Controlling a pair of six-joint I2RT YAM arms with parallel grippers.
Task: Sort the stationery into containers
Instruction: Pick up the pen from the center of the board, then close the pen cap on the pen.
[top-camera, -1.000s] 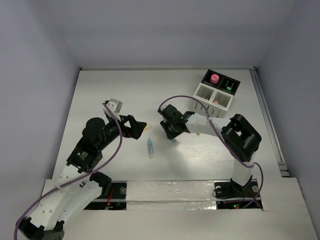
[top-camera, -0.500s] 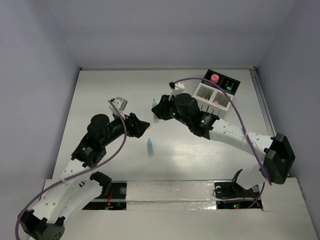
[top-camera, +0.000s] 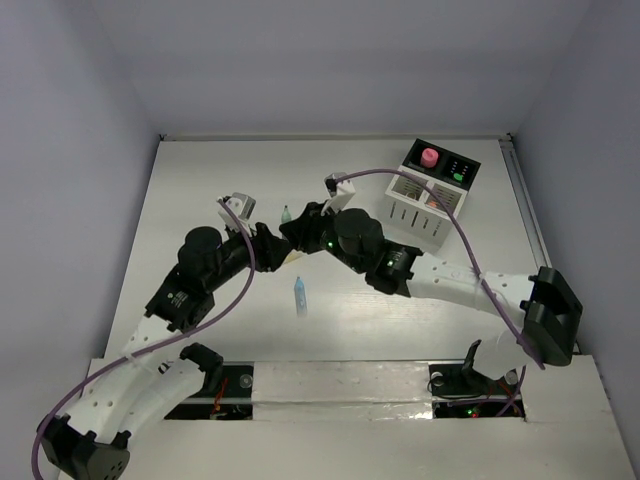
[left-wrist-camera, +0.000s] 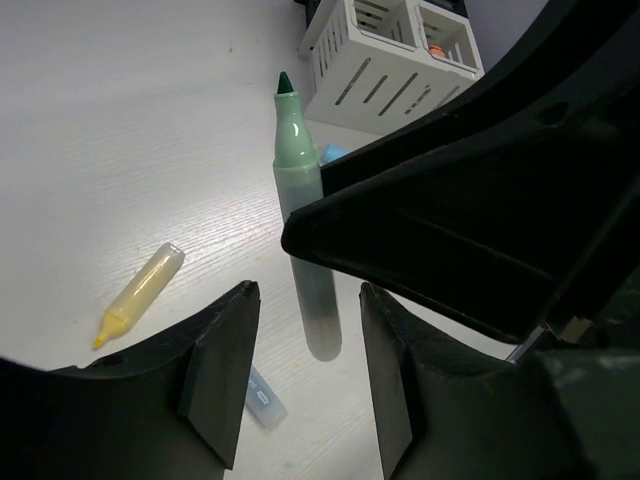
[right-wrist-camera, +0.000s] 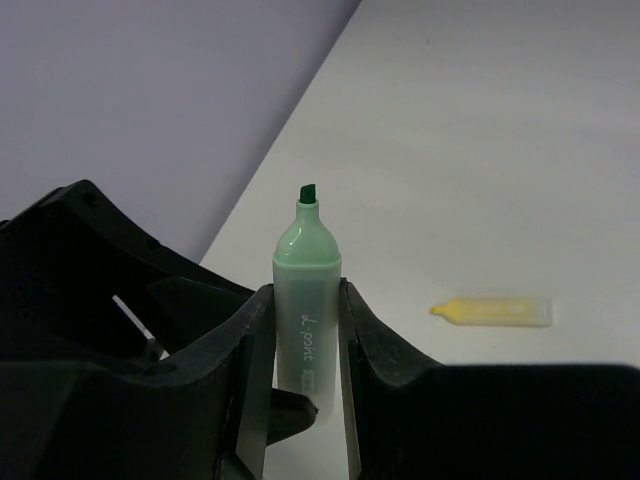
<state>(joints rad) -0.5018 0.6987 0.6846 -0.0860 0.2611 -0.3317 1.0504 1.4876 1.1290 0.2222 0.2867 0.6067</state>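
My right gripper (right-wrist-camera: 304, 292) is shut on an uncapped green highlighter (right-wrist-camera: 306, 245), tip pointing up and away; from above the pair hangs left of centre (top-camera: 297, 225). My left gripper (left-wrist-camera: 300, 372) meets it there (top-camera: 278, 247). Its jaws stand on either side of the highlighter's (left-wrist-camera: 300, 200) butt end, with a gap on each side. A yellow pen (left-wrist-camera: 140, 295) and a blue pen (top-camera: 300, 296) lie on the table below. The containers, a white slatted box (top-camera: 420, 203) joined to a black box (top-camera: 462, 160), stand at the back right.
A pink-capped bottle (top-camera: 429, 157) and green-capped items sit in the black box. The grey walls close off the table's left and back edges. Both arms cross over the table's middle, their purple cables looping above them.
My right arm swung left from the table's centre with the green highlighter, up to my left gripper. The left jaws narrowed around the highlighter's lower end.
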